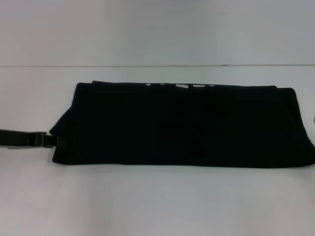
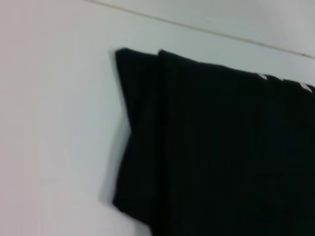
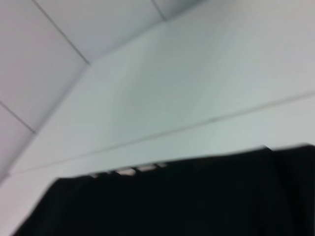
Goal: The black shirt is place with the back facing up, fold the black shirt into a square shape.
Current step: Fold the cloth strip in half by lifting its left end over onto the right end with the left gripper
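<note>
You see the left gripper (image 1: 53, 142) touching the left end of the black shirt (image 1: 182, 125), folded long; its grasp cannot be told.

one black shirt (image 1: 182, 125) on one white table (image 1: 157, 201), and one gripper (image 1: 49, 140) at its left end.

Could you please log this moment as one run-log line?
black shirt: folded into long band, not yet square | left gripper: at shirt's left end | right gripper: out of view
</note>
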